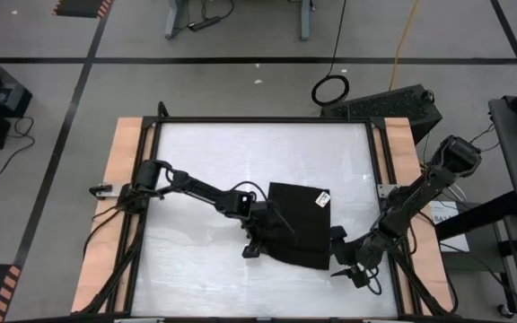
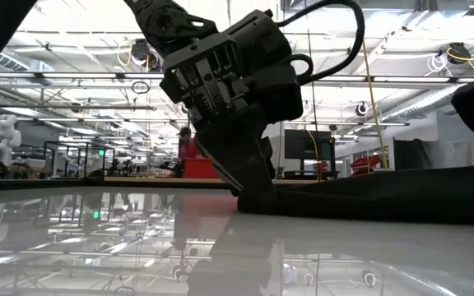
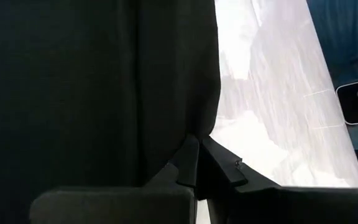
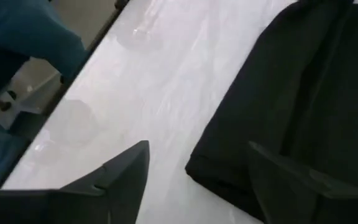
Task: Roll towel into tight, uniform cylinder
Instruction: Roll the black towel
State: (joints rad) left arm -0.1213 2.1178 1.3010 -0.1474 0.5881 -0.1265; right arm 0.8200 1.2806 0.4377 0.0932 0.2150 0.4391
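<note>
Pinching the towel's [image 1: 299, 224] near-left edge, the left gripper [image 1: 260, 235] sits low on the white table [image 1: 196, 161]; in its wrist view the two fingertips [image 3: 194, 163] are closed together on a fold of black cloth, and the low view shows the same gripper [image 2: 249, 185] planted at the cloth's end. The right gripper [image 1: 346, 260] waits just off the towel's near-right corner, its fingers [image 4: 126, 171] spread apart with nothing between them; one hangs over bare tabletop and the other over the cloth's rounded corner [image 4: 229, 168]. The towel lies flat, or perhaps folded once, between the two arms and toward the near-right part of the table, stretching away from both grippers to its far edge, where the small white tag [image 1: 323, 199] sits at the far-right corner. No roll shows yet, so the task looks barely begun. What matters for the coming move, I judge, is that both grippers flank the near edge: the cloth extends away from them, so a roll started here would have its axis running left to right and would travel toward the tag. The left gripper is already on the cloth; the right one is near but not touching it.
</note>
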